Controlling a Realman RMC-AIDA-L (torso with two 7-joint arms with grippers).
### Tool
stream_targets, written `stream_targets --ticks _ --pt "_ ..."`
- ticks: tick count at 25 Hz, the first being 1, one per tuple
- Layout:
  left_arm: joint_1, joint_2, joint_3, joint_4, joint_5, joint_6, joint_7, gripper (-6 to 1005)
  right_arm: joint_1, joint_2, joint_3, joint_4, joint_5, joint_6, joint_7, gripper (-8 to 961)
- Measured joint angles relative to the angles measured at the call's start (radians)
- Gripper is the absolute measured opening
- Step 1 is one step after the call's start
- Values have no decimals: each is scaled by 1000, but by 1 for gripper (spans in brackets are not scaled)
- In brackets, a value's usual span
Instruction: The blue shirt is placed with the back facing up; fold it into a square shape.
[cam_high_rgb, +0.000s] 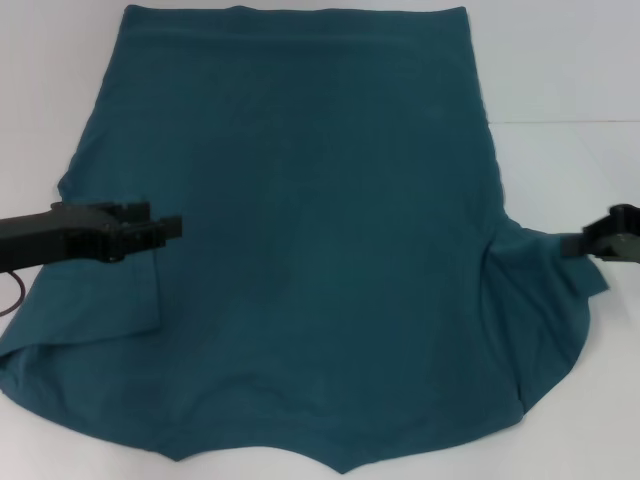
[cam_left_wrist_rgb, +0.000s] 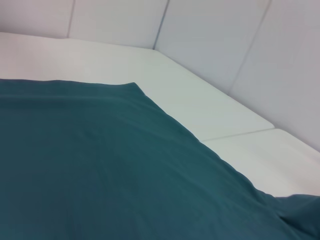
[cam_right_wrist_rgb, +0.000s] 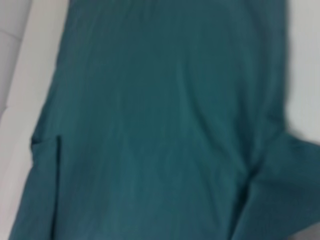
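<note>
Big plain dark teal-blue cotton shirt (cam_high_rgb: 320, 250) spread back-up on the white table (cam_high_rgb: 570, 70), left tool (cam_high_rgb: 165, 228) over its folded-in sleeve, right tool (cam_high_rgb: 590, 243) at the other, only the right one gripping — uneven tugging could skew the fold

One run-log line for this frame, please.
blue shirt: flat, back up, left sleeve folded in | left hand: over left sleeve | right hand: at right sleeve edge | table: white
</note>
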Motion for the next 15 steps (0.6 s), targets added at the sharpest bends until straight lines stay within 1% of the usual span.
stream_targets --ticks 5,15 --pt "0 0 -3 4 -3 -29 -35 580 50 30 -20 1 -4 3 1 40" --pt "9 0 -102 2 -25 -60 -69 579 128 62 -102 5 -5 13 2 40"
